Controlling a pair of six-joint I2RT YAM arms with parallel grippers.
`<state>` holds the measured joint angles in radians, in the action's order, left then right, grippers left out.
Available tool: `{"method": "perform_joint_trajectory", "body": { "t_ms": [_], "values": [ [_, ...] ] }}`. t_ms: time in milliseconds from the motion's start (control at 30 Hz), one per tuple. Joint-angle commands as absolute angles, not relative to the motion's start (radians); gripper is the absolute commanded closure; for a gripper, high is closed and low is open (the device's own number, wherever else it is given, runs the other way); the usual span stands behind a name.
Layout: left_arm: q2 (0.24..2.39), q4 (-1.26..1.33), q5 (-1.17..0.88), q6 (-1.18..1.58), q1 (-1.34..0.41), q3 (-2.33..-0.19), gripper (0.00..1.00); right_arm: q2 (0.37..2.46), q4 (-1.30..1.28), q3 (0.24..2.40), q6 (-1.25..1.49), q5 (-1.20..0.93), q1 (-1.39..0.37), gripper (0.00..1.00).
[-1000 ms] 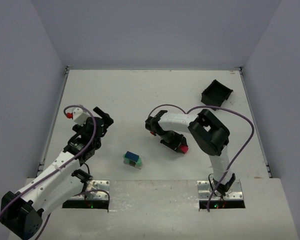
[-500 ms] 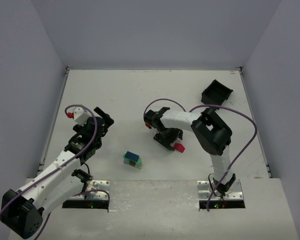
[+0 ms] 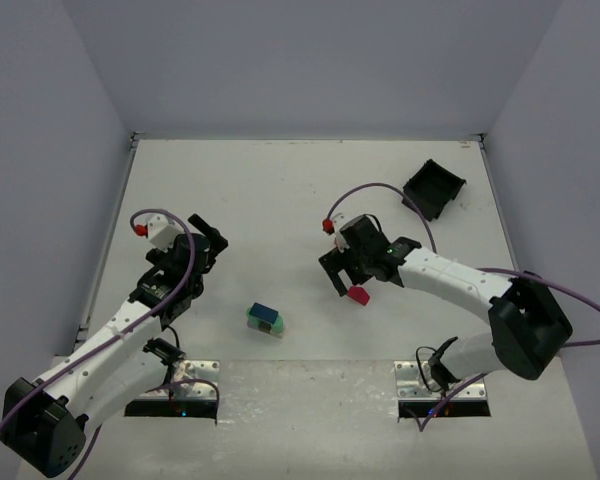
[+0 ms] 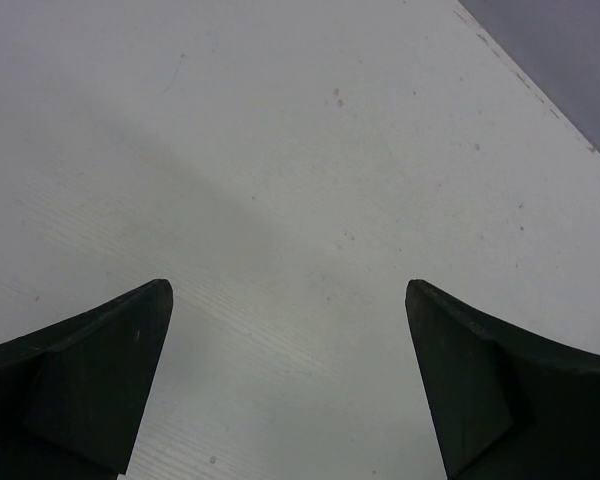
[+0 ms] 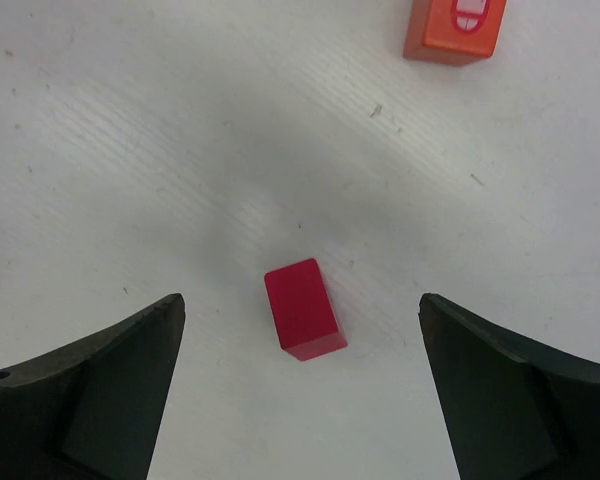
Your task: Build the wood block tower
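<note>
A red wood block lies on its side on the white table, free between the wide-apart fingers of my open right gripper. From above, that red block sits just under the right gripper. A small cluster of wood blocks, blue, green and tan, rests at the centre front, left of the red one. My left gripper hovers at the left, open, and the left wrist view shows only bare table between the left gripper's fingers. No stacked tower with a red top is visible.
A square black bin stands at the back right. An orange piece with a white mark shows at the top edge of the right wrist view. Grey walls close in the table on three sides.
My right gripper has opened and let go of the red block, which now rests on the table. The right arm's elbow swung out to the right. The left arm stayed put.
</note>
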<state>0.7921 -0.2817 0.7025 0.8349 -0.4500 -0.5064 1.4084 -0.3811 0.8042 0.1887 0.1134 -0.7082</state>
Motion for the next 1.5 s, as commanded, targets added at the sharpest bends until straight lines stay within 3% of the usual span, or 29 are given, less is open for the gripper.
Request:
{"method": "perform_joint_trajectory", "body": {
  "t_ms": [0, 333, 667, 867, 1067, 1200, 1367, 1467],
  "values": [
    [0.792, -0.258, 0.706, 0.822, -0.442, -0.532, 0.00, 1.370, -0.314, 0.746, 0.219, 0.100, -0.701, 0.01],
    [0.793, -0.261, 0.709, 0.824, -0.442, -0.532, 0.00, 1.363, -0.259, 0.741, 0.298, 0.122, -0.662, 0.01],
    [0.798, -0.268, 0.719, 0.825, -0.442, -0.535, 0.00, 1.644, -0.239, 0.988, 0.290, 0.193, -0.575, 0.01],
    [0.801, -0.276, 0.724, 0.827, -0.442, -0.540, 0.00, 1.786, -0.235, 1.090, 0.246, 0.137, -0.527, 0.07],
    [0.802, -0.278, 0.729, 0.830, -0.442, -0.541, 0.00, 1.897, -0.220, 1.155, 0.204, 0.149, -0.512, 0.36],
    [0.800, -0.279, 0.728, 0.829, -0.442, -0.542, 0.00, 1.917, -0.180, 1.143, 0.164, 0.119, -0.512, 0.44],
    [0.796, -0.281, 0.724, 0.828, -0.442, -0.544, 0.00, 1.884, -0.122, 1.099, 0.116, 0.052, -0.512, 0.75],
    [0.792, -0.281, 0.721, 0.828, -0.442, -0.543, 0.00, 1.856, -0.218, 1.121, 0.132, 0.058, -0.512, 0.81]
  ]
}}
